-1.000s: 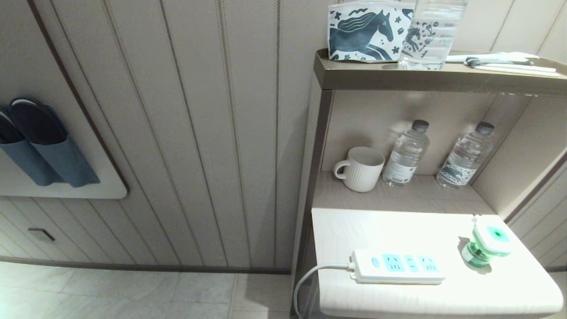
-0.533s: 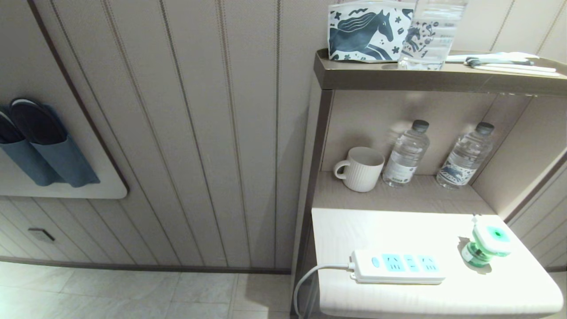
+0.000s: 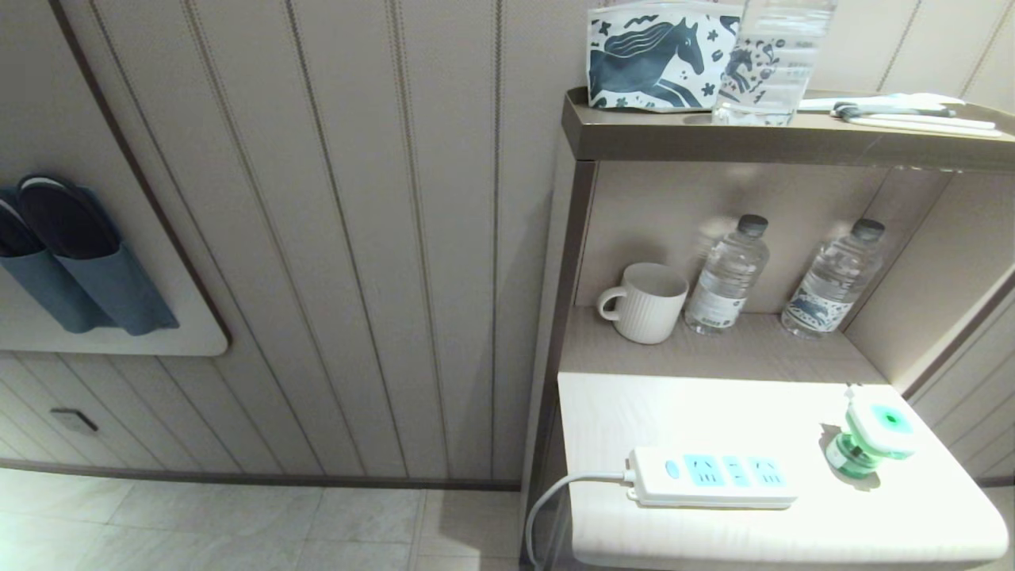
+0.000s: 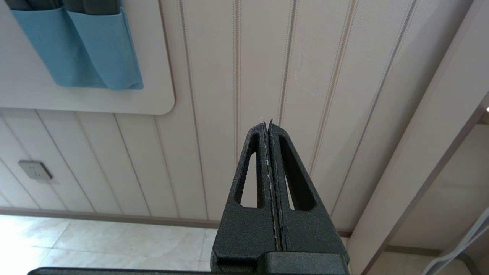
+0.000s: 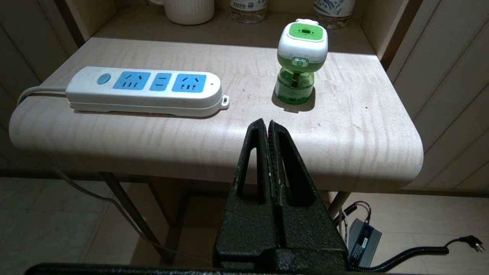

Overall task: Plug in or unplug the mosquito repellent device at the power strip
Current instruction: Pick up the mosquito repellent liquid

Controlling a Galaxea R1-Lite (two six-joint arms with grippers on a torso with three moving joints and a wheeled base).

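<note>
The mosquito repellent device stands upright on the pale tabletop, apart from the power strip, which lies flat to its left with all sockets free. My right gripper is shut and empty, held in front of the table's near edge, short of the device. My left gripper is shut and empty too, facing the panelled wall off to the left of the table. Neither arm shows in the head view.
On the shelf behind stand a white ribbed mug and two clear water bottles. A horse-print pouch sits on the top ledge. The strip's white cord drops off the table's left side. A power adapter lies on the floor.
</note>
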